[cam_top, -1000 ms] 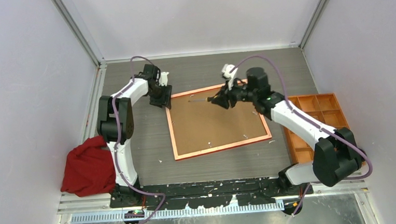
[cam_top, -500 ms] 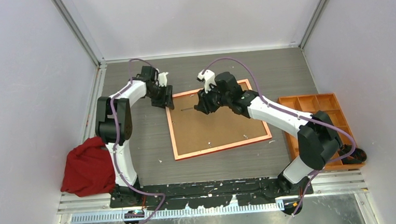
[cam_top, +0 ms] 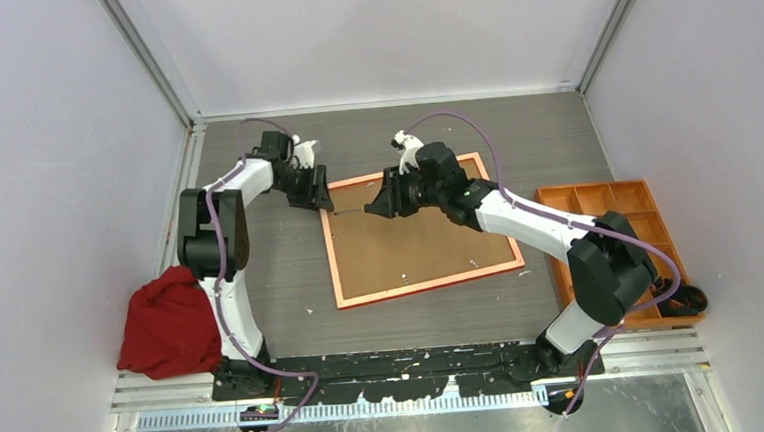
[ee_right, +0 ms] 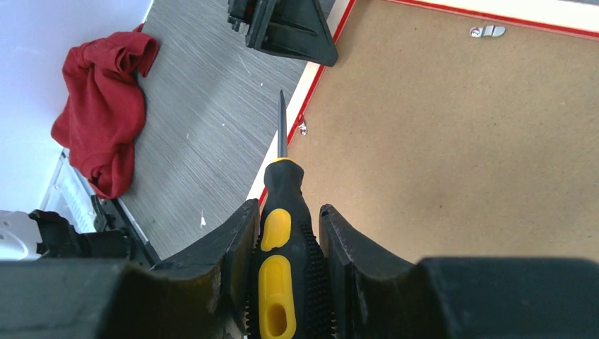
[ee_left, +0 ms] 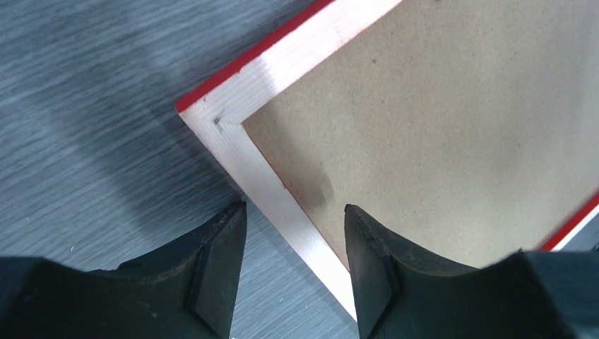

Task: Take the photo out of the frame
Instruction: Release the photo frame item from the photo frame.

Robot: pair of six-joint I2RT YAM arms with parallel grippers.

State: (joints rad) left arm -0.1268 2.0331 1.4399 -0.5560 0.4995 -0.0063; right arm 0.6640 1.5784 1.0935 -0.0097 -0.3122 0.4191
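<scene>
Screwdriver (ee_right: 282, 233) at frame (cam_top: 431, 283) (face down)

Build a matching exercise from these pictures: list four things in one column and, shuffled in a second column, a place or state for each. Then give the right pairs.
Things
1. crumpled dark red cloth
2. orange plastic compartment tray
3. black-and-yellow-handled screwdriver
4. thin red rectangular picture frame

Places or states
A. clamped in the right gripper
B. lying back side up in the middle
C. at the far right
D. at the near left

Pairs: 1-D, 2-C, 3-A, 4-B
</scene>
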